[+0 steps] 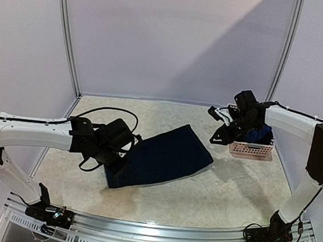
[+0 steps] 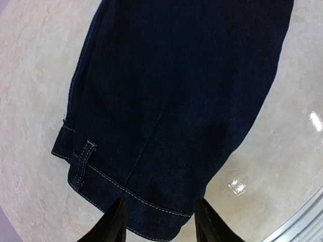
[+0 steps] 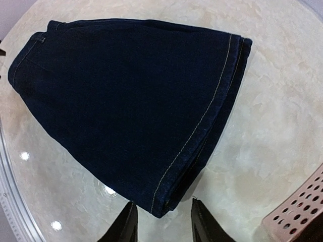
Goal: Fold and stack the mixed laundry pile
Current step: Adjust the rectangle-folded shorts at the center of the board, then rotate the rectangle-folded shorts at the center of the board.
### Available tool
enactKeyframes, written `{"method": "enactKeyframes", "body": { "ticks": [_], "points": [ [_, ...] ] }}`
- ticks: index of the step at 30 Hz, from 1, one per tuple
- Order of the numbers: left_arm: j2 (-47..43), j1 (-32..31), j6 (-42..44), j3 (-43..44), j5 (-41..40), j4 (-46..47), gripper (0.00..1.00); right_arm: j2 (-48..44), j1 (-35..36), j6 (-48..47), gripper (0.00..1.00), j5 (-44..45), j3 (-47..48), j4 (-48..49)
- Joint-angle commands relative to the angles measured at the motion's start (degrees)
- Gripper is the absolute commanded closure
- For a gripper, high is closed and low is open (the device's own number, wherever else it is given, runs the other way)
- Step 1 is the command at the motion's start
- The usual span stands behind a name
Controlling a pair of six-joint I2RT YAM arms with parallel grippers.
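Hovering left claw (image 2: 161, 222) over waistband end of denim (image 2: 176, 101), fingers (image 2: 117, 224) part open, gripping nothing; contact with cloth impossible to judge. Hanging right claw (image 3: 162, 222) likewise part open and empty, over table (image 3: 272, 101), with denim's hem corner showing between its fingers in wrist view; height hard to judge. Losing upper parts of both claws past bottom edges of wrist views. Struggling to separate left claw from dark cloth in top view.

Lying flat mid-table, slanting from near left to far right: denim, dark navy, folded, smooth. Showing pale stitching along waistband, a belt loop (image 2: 83, 164) and a stray thread at near end. Showing a pale stitch line down doubled hem edge at far end, layers stacked there. Hiding far-left corner beneath left wrist in top view. Running off top of left wrist view, far end cut. Resting on pale, marbled table, small glare spots dotting its edge.

Trailing behind left arm: black cable (image 1: 111, 111), looping over table.

Sitting farther right, well apart from denim: pink basket (image 1: 250, 149). Holding something dark blue (image 1: 259, 133), mostly masked by right arm; not making out which garment. Catching only a perforated corner of basket in right wrist view, low right.
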Motion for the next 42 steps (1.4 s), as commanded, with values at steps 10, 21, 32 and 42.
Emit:
{"method": "enactKeyframes", "body": {
  "ticks": [10, 21, 32, 42],
  "points": [
    [12.43, -0.82, -3.83, -6.53, -2.16, 7.08, 0.54, 7.50, 4.82, -0.66, 0.71, 0.25, 1.49, -1.62],
    [14.22, -2.20, -7.00, -8.53, -0.80, 10.46, 0.54, 15.33, 6.45, -4.08, 0.83, 14.18, 3.40, -1.97],
    [7.30, -8.96, -5.79, -4.15, -7.37, 8.59, 0.53, 35.09, 6.92, -6.36, 0.86, 29.10, 29.80, -7.03],
    [-2.60, -9.35, -2.24, -4.37, -6.20, 3.68, 0.52, 42.55, 6.93, -3.02, 0.69, 20.55, 55.36, -14.54]
  ]
}}
